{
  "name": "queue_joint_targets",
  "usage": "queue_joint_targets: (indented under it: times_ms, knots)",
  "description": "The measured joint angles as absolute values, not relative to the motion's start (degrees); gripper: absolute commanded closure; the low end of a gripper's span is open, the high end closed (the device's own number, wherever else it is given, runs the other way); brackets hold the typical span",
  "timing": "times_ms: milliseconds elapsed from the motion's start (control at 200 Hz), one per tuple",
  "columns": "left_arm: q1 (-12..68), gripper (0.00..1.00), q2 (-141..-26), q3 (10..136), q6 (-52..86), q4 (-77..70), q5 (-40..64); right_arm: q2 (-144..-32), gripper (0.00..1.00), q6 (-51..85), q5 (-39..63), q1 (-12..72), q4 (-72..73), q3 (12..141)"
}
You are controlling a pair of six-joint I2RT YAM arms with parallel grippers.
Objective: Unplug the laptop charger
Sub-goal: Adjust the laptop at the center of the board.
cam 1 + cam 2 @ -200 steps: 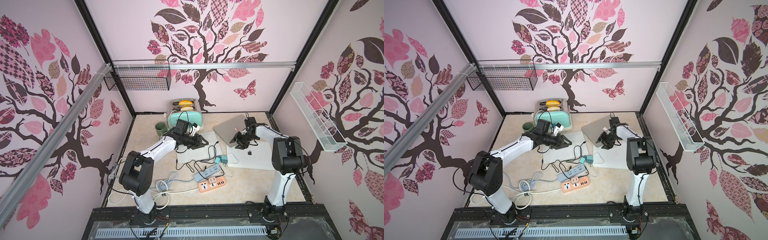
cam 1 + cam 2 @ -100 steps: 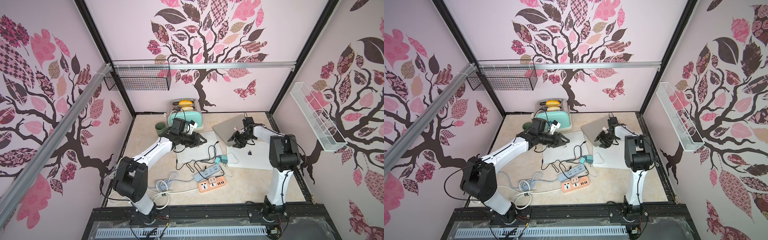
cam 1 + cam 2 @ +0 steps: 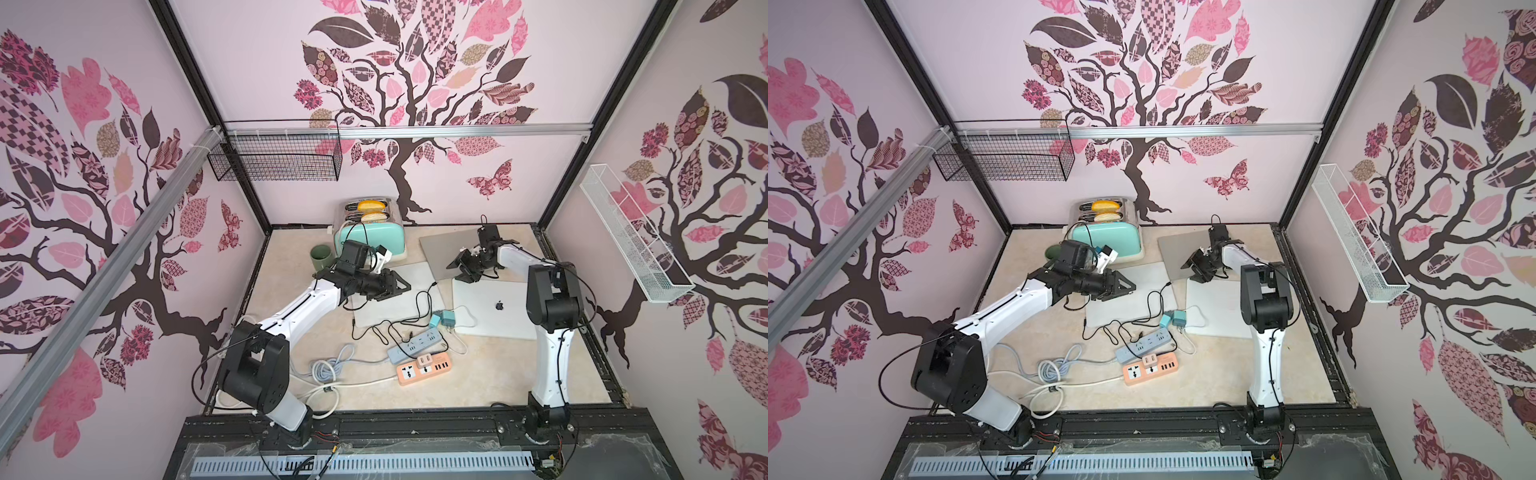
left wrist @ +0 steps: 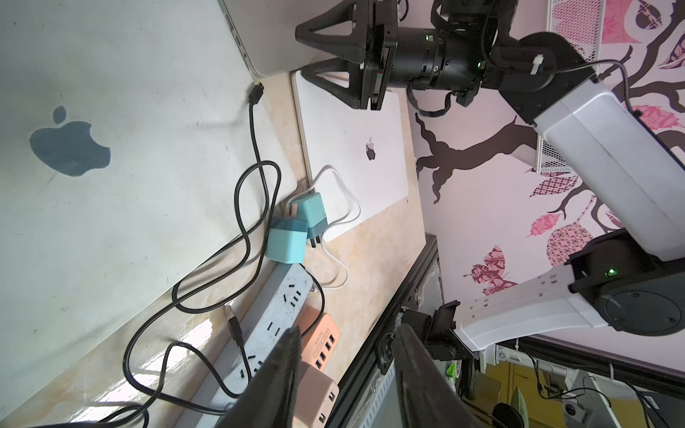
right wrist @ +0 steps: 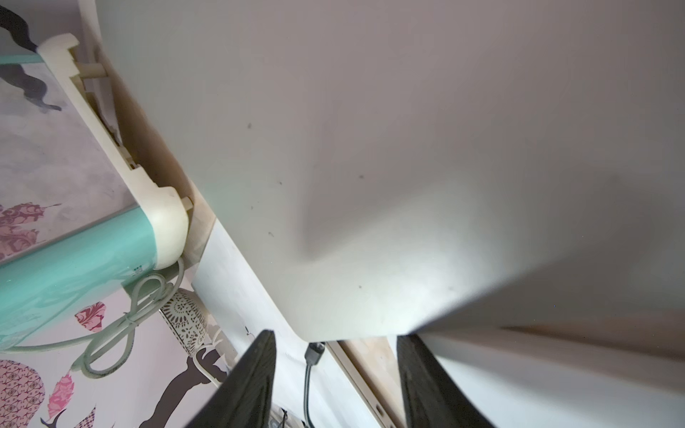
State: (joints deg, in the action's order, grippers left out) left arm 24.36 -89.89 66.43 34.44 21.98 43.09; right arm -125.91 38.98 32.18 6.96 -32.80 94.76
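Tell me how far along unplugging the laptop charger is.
Apparently done: the black charger cable's plug lies loose beside a corner of the flat grey laptop. In hand: nothing; the left gripper and right gripper stand open, empty. Left: seemingly withdrawing the arms.

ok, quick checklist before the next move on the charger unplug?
1. Left hand empty, jaws apart: ok.
2. Right hand gripping nothing, jaws apart over the grey laptop: ok.
3. Black cable plug out of any port: ok, it looks loose by the grey laptop's corner.
4. Teal charger on the white cable off the grey power strip: ok, prongs exposed.
5. White cable's far end unplugged: cannot tell.
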Motion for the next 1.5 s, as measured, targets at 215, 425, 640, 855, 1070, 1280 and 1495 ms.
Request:
queue_joint_targets:
  times_ms: [215, 425, 640, 855, 1070, 1280, 1495]
  knots:
    - [24.3, 0.55, -88.6, 64.2, 34.8, 22.1, 42.5, -128.0, 0.46, 39.0, 31.8, 7.0, -30.3, 95.9]
    - [24.3, 0.55, -88.4, 63.9, 34.9, 22.4, 42.1, -128.1, 0.45, 38.4, 31.5, 7.3, -30.8, 96.2]
    - [23.9, 0.55, -88.4, 63.8, 34.8, 22.6, 41.9, -128.1, 0.45, 37.7, 30.3, 10.5, -34.7, 102.6]
    - [22.3, 0.52, -86.8, 61.9, 34.7, 23.8, 41.0, -128.4, 0.45, 38.2, 30.2, 18.2, -34.2, 110.9]
    - [18.8, 0.52, -82.6, 58.8, 35.0, 24.7, 40.2, -134.3, 0.45, 38.0, 29.8, 20.7, -34.7, 118.1]
    - [18.1, 0.50, -82.2, 58.3, 34.5, 25.9, 39.8, -140.9, 0.44, 31.9, 25.1, 20.9, -40.3, 124.4]
    - [18.1, 0.50, -82.8, 58.6, 34.5, 26.3, 39.7, -141.5, 0.44, 26.7, 20.7, 21.2, -44.8, 125.2]
